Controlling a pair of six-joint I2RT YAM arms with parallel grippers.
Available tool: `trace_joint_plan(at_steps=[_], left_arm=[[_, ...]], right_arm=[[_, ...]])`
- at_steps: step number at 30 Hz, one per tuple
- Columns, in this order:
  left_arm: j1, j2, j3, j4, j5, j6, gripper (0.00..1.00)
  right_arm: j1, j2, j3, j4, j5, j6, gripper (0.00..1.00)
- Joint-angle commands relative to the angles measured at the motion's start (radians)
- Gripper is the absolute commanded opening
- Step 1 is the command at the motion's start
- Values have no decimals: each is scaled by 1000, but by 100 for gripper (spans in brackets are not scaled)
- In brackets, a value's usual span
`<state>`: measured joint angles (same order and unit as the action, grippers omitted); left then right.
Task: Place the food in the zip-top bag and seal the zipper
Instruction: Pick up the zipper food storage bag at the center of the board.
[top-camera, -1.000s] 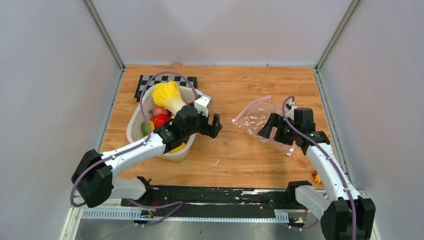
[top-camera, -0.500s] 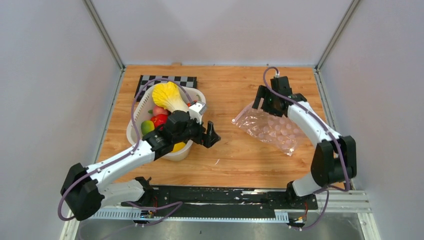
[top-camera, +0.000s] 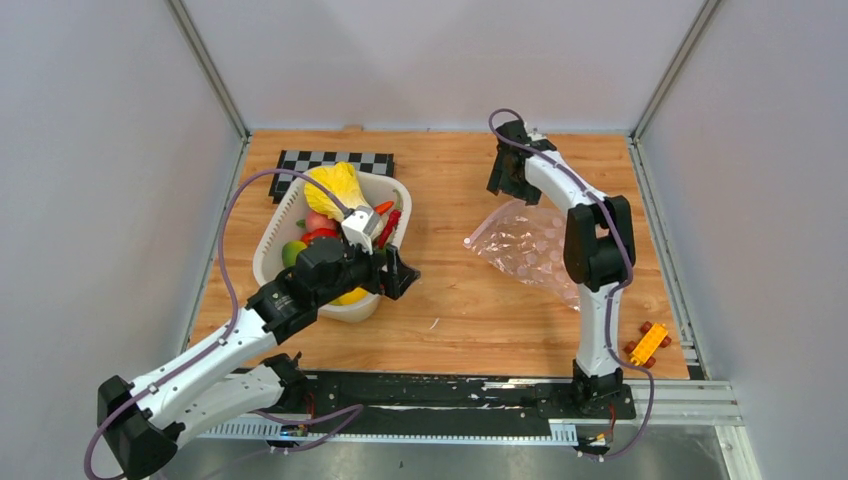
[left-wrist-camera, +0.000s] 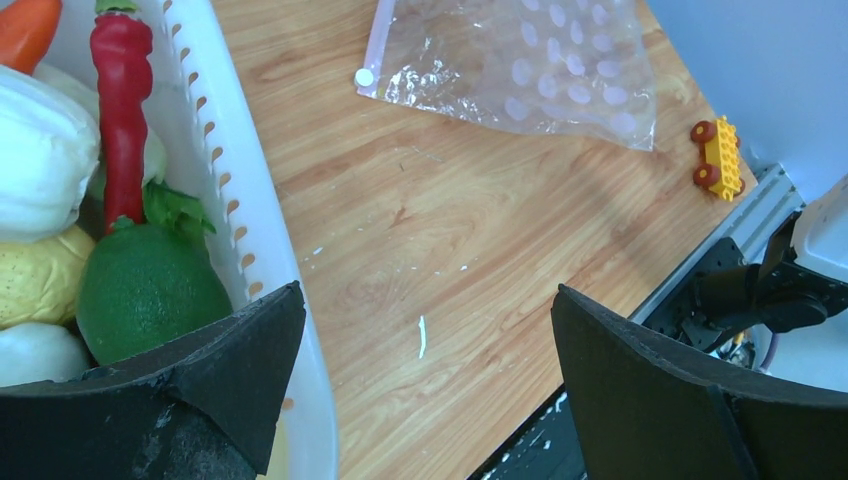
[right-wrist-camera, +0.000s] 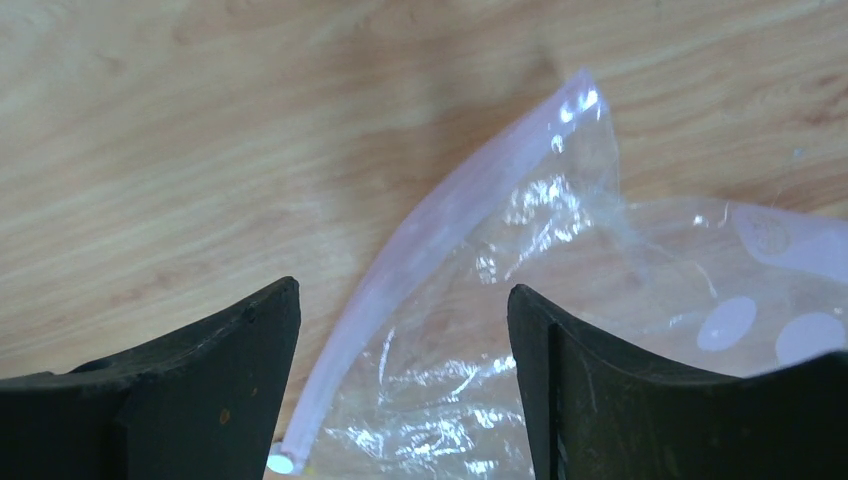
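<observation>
- The left gripper (top-camera: 398, 275) hangs at the near right corner of a white slotted basket (top-camera: 266, 250), jaws spread wide and holding nothing. In the wrist view, 1 finger sits over the basket's rim and the other over bare wood.
- The food lies heaped in the basket. A yellow-leaved cabbage (top-camera: 335, 188) is at the far end and a red chili (left-wrist-camera: 122, 120) lies along the right wall. An orange carrot (left-wrist-camera: 25, 30) lies beside the chili, a green pepper (left-wrist-camera: 145, 290) sits at its tip, and a yellow lemon (left-wrist-camera: 40, 275) is just beside the pepper.
- The zip-top bag (top-camera: 535, 250), clear and dotted with pale spots, lies flat on the wooden table (top-camera: 470, 310), to the right of the basket and well apart from it.
- The zipper (right-wrist-camera: 440, 230), a pink strip, runs along the bag's edge that faces the basket, with a small white slider (left-wrist-camera: 365, 77) at its near end.
- The right gripper (top-camera: 507, 183) is stretched out over the far end of that strip, jaws apart and gripping nothing. In its wrist view the strip passes between the 2 fingers; whether they touch the bag cannot be told.
- A yellow toy car (top-camera: 648, 343) with red wheels sits near the table's near right corner, and a black-and-white checkered board (top-camera: 300, 160) lies behind the basket.
</observation>
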<state>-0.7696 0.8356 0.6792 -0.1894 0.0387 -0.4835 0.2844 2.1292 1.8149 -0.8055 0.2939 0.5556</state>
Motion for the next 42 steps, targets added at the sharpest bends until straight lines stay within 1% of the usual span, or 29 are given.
trace_joint_plan(at_steps=[1,2,4,5,9,12,16,17,19,22,24,26,30,32,33,35,36,38,39,41,42], left_arm=[[2,-26,0,-25,-23,3,100],[3,-26,0,-26,-22,5,100],[2,-22,3,-31,-15,12,100],[3,-18,5,-33,-9,14,100],[3,-8,7,-32,3,11,100],[3,-7,5,-41,14,5,100],[2,-23,-11,-46,20,-3,100],[3,-28,-13,-50,22,-5,100],[2,-36,-11,-67,25,-8,100],[3,-57,-18,-84,28,-15,100],[3,-70,-25,-94,30,-22,100],[3,-84,-40,-100,33,-33,100],[3,-107,-57,-112,57,-58,100],[3,-123,-72,-111,64,-66,100],[3,-129,-77,-109,65,-68,100],[3,-137,-79,-117,76,-66,100],[3,-140,-74,-123,80,-64,100],[3,-145,-67,-140,80,-57,100],[3,-147,-61,-150,79,-55,100],[3,-155,-59,-164,90,-55,100],[3,-162,-62,-164,95,-57,100]], right_arm=[[31,9,39,-86,94,3,75],[34,12,37,-76,93,-8,74],[40,36,54,-96,100,-32,67],[44,44,67,-109,111,-38,67],[62,64,95,-133,147,-68,68],[84,78,117,-184,192,-93,68],[110,106,114,-185,246,-123,69],[110,118,121,-192,245,-121,68],[110,137,130,-187,240,-129,64],[111,156,178,-245,236,-117,63],[111,135,151,-231,225,-118,63],[111,107,95,-182,195,-132,63],[117,96,72,-190,161,-135,65],[125,78,42,-167,135,-151,60],[131,66,30,-164,132,-149,54],[143,33,-4,-151,105,-149,33],[151,6,-36,-133,92,-148,25],[181,-65,-116,-93,80,-142,22],[198,-102,-150,-81,86,-136,19],[242,-186,-216,-48,81,-133,1],[261,-232,-259,-29,65,-132,0]])
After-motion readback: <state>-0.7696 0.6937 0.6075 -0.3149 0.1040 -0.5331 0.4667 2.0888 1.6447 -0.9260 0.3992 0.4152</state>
